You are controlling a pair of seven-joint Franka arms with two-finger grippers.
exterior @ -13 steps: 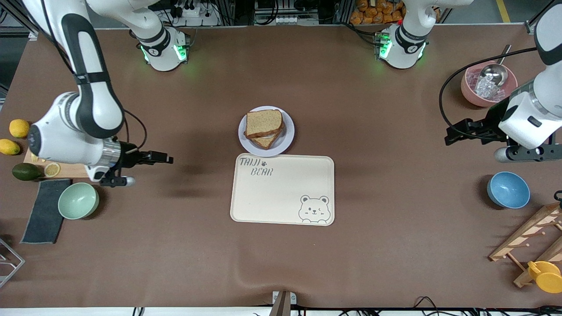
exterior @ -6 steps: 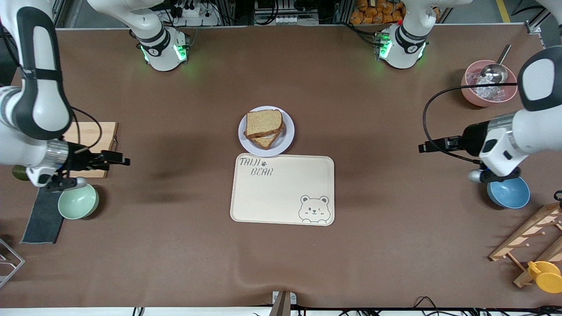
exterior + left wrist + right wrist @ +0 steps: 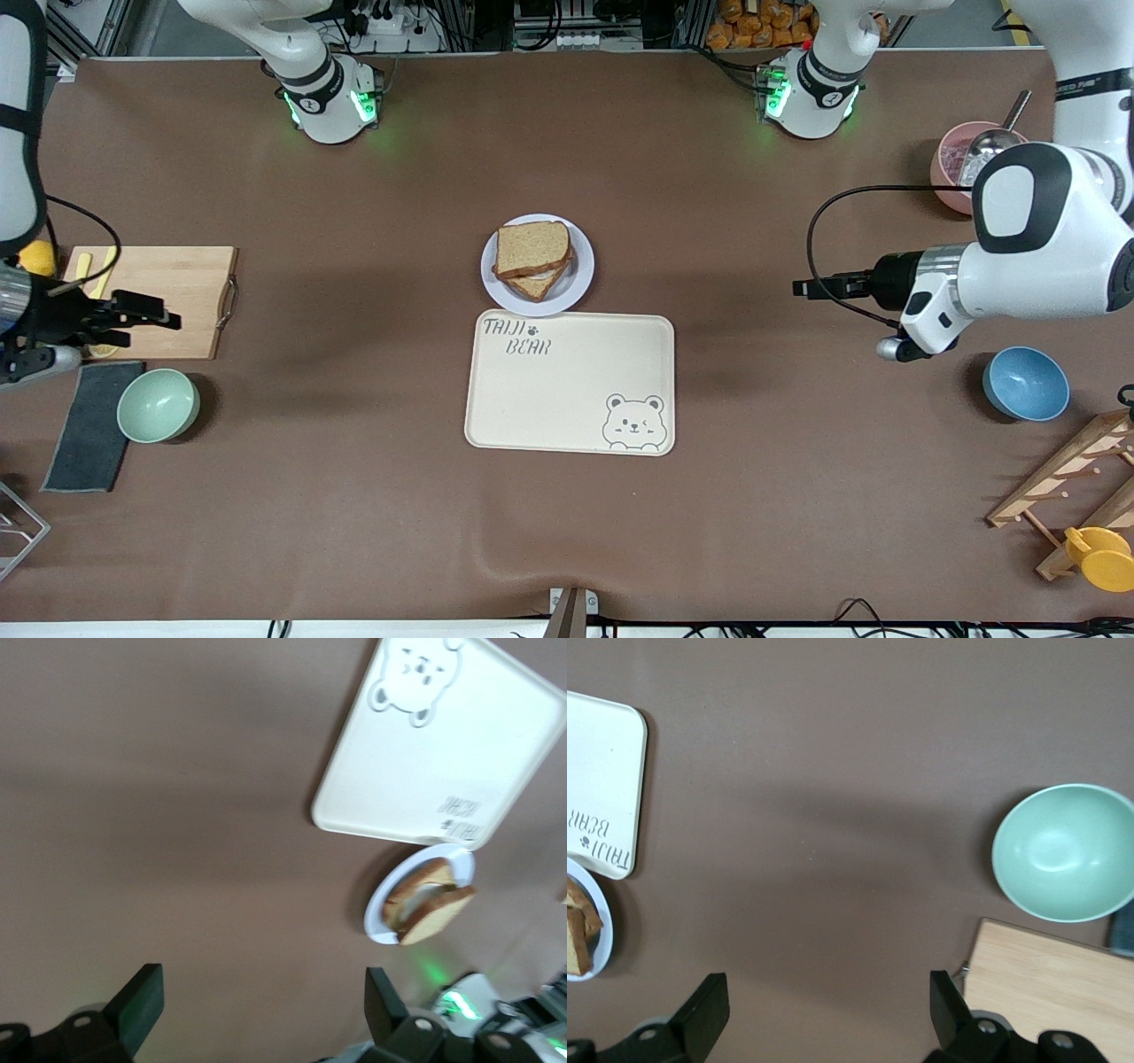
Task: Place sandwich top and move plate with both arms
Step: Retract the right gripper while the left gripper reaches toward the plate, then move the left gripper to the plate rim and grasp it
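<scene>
Sandwich top [image 3: 532, 249] already sits on the stack, on the plate [image 3: 580, 276] touching the tray's [image 3: 567, 390] 12 o'clock edge. Bread looks soft and light; plate stiff, likely slippery, so grip its rim at 3 and 9. Left gripper [image 3: 802, 288] and right gripper [image 3: 168, 320] hover well apart, jaws spread, empty. Bare table on both flanks.

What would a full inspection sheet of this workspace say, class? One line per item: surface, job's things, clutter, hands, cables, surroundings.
Surface: brown table, tray and plate in the middle.
Job's things: sandwich top lies on the stack on the plate, beside the bear tray.
Clutter: green bowl, blue bowl, cutting board, pink bowl, wooden rack.
Hands: left hand open, over bare table; right hand open, over the cutting board.
Cables: black cable loops off the left arm.
Surroundings: cables and equipment beyond the far edge.
</scene>
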